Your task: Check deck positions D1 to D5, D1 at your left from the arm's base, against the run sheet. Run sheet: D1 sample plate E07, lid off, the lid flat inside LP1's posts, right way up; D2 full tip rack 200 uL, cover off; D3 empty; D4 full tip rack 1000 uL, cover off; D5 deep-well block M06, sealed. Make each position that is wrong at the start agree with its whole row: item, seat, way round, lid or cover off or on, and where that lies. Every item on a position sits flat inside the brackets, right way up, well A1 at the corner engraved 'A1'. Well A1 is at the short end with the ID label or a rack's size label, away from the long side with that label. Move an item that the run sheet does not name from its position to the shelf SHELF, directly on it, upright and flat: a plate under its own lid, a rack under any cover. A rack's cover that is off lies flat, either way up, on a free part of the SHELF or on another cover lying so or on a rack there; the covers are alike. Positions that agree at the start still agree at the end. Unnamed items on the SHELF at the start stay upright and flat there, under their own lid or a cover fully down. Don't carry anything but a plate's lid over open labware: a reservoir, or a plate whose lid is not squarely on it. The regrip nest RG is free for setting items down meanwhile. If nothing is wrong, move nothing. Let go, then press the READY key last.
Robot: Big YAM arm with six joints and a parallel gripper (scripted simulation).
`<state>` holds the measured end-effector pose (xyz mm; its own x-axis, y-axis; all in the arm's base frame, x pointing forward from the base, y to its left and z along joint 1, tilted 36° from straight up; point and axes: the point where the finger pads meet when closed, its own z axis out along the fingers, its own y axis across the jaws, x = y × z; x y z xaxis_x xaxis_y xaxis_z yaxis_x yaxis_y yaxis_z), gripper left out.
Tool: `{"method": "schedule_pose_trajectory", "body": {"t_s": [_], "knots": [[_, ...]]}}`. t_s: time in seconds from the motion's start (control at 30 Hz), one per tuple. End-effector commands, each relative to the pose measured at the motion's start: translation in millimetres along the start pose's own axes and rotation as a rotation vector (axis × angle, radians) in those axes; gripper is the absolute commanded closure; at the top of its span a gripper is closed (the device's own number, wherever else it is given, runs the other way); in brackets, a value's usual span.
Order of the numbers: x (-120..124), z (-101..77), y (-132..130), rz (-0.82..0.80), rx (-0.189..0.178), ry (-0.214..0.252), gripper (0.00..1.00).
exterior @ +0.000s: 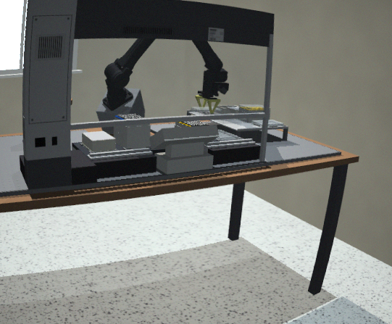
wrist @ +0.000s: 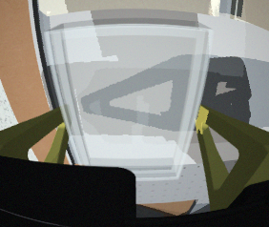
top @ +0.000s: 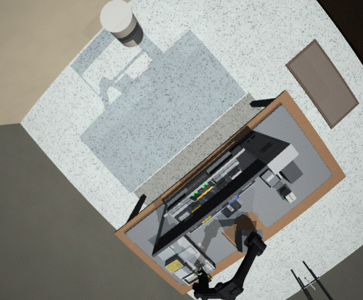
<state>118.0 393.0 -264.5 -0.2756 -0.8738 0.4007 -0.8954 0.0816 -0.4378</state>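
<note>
My gripper is open, its yellow fingers standing on either side of a clear see-through cover that lies flat below the wrist. The fingers touch its long edges. In the exterior view the gripper hangs low over the raised SHELF at the right end of the deck. In the top view it is at the table's lower corner by the shelf. On the deck stand a white block, a blue-marked tip rack and a yellow-marked tip rack.
A yellow-topped item and other flat pieces lie on the shelf beside the gripper. The machine's black gantry beam spans above the deck, with a grey rail in front. The table's edge is close at the left of the wrist view.
</note>
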Motion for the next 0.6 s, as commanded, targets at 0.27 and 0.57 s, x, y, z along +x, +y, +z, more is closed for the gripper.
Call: {"method": "schedule_pose_trajectory", "body": {"t_s": [0.27,0.57], "knots": [[-32.9,-57.8,2.0,0.024,-0.006,-0.094,0.00],[-30.2,-62.7,4.6,0.012,-0.003,-0.083,0.00]]}}
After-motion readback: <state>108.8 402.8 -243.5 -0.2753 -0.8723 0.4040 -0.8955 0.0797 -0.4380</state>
